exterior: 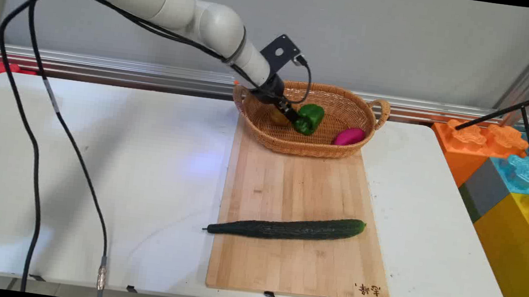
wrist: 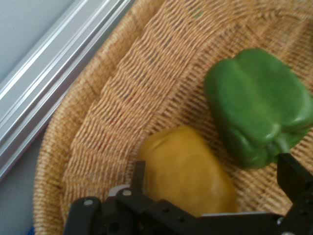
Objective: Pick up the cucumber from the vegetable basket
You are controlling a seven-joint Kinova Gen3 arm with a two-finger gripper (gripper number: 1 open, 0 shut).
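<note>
Inside the oval woven wicker basket [exterior: 295,144], the black two-finger tool [exterior: 292,116] spreads wide around a rounded yellow fruit [wrist: 188,169], touching the green bell pepper [wrist: 257,105]; a magenta oval fruit [exterior: 349,136] lies apart.

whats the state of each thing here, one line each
claw: open, down in the basket, its fingers either side of the yellow fruit
yellow fruit: lying in the basket between the claw's fingers
green pepper: in the basket, beside the claw
pink fruit: in the basket, right end
basket: upright on the board's far end
cucumber: flat across the cutting board, stem end overhanging
</note>
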